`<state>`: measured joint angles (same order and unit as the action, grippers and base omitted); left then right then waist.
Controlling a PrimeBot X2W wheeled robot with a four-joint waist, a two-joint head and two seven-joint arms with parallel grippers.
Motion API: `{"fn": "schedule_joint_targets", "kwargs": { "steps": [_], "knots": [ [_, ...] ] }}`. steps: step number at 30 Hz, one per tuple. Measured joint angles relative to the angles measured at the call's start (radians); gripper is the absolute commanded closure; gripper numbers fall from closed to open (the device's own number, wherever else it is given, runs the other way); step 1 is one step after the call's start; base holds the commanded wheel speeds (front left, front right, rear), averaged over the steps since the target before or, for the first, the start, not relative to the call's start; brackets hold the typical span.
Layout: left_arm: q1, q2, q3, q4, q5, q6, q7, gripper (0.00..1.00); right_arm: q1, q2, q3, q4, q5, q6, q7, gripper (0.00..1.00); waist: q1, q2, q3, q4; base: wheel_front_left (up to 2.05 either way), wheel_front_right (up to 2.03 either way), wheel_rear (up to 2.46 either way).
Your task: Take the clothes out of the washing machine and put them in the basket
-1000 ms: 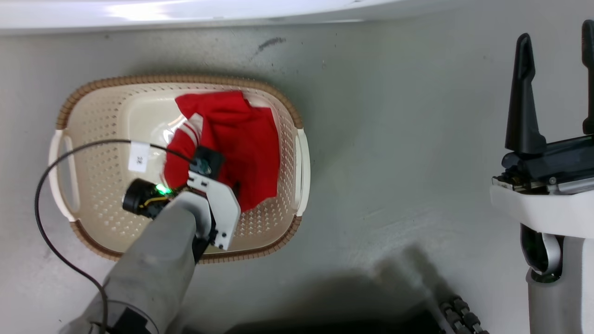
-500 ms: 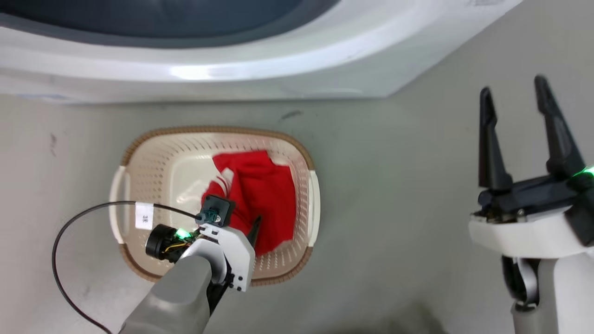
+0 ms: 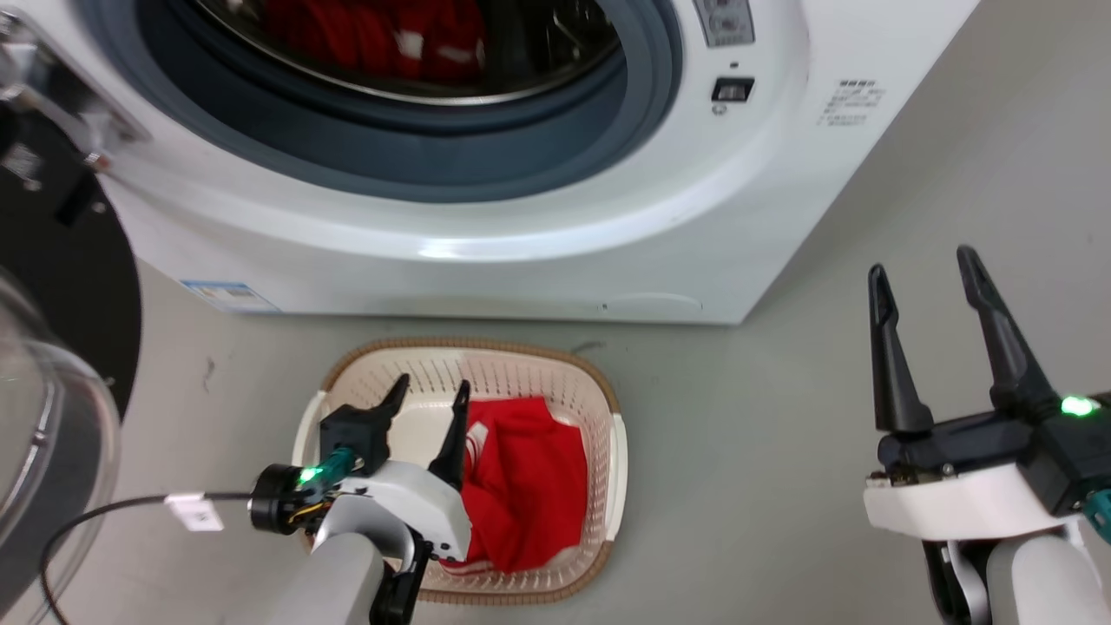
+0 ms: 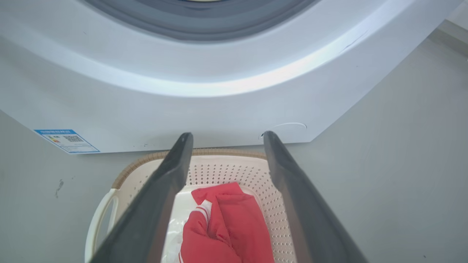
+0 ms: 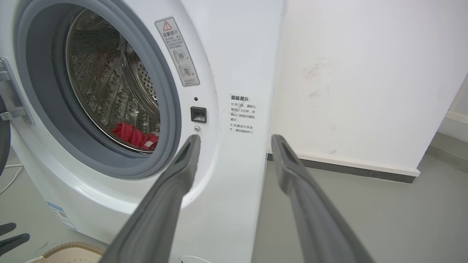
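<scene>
You have the washer [image 3: 521,252] straight ahead on the floor [image 3: 746,451], with its door [image 3: 61,286] swung out to your left. The basket [image 3: 512,378] sits on the floor just in front of the washer, below the porthole. One garment [image 3: 521,486] lies in the basket, towards its right side. More clothes [image 3: 364,30] lie at the bottom of the drum [image 5: 109,84]. Your left claw [image 3: 432,386] hangs over the basket's left half, just left of the garment. Your right claw [image 3: 922,265] is well off to the right, over the floor, past the washer's right corner. A wall [image 5: 347,73] stands to the right of the washer.
</scene>
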<state>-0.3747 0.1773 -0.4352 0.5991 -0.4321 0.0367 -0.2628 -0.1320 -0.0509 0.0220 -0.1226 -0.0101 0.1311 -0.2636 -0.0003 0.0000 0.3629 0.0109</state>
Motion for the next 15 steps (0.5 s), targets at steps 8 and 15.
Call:
{"fn": "schedule_joint_targets", "kwargs": {
  "steps": [8,15],
  "knots": [
    [0.143,-0.038,0.196,-0.277,0.130,0.037,0.000,0.00,0.040,0.000,0.005,0.006,0.000,0.000,0.000,0.00,0.0000,0.0000,-0.094,0.021,0.00,0.00,0.00],
    [0.185,-0.080,0.322,-0.454,0.228,0.042,0.000,0.00,0.055,0.000,0.007,0.006,0.000,0.000,0.000,0.00,0.0002,0.0000,-0.125,0.024,0.00,0.00,0.00]
  ]
}}
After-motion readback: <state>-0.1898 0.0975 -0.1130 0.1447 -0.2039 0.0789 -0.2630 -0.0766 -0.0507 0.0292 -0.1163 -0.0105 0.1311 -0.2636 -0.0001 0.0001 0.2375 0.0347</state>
